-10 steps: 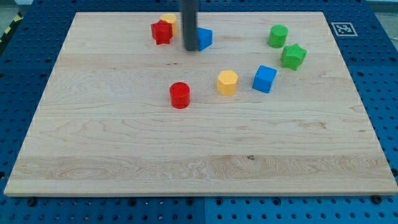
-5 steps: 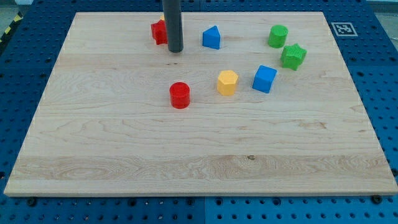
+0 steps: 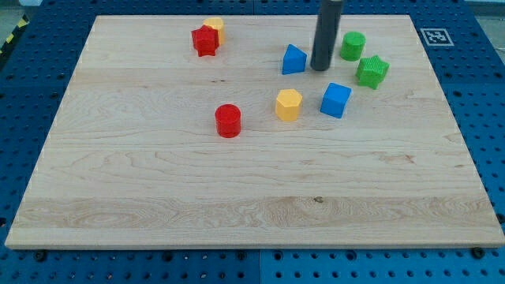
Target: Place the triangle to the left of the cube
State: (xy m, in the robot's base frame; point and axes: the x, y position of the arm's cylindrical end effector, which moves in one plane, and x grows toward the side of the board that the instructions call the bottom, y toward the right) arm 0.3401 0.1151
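Observation:
The blue triangle block (image 3: 293, 60) lies on the wooden board near the view's top, above and left of the blue cube (image 3: 335, 100). My tip (image 3: 319, 68) stands just right of the triangle, a small gap apart, and above the cube. The rod rises out of the view's top.
A yellow hexagonal block (image 3: 289, 104) sits left of the cube. A red cylinder (image 3: 228, 120) lies further left. A red star-like block (image 3: 204, 40) and a yellow block (image 3: 214, 29) touch at top left. A green cylinder (image 3: 353, 46) and green star block (image 3: 372, 71) are at right.
My rod swung from the triangle's left side across to its right. The blue triangle shifted to the right and slightly down, nearer the cube. The other blocks have not moved.

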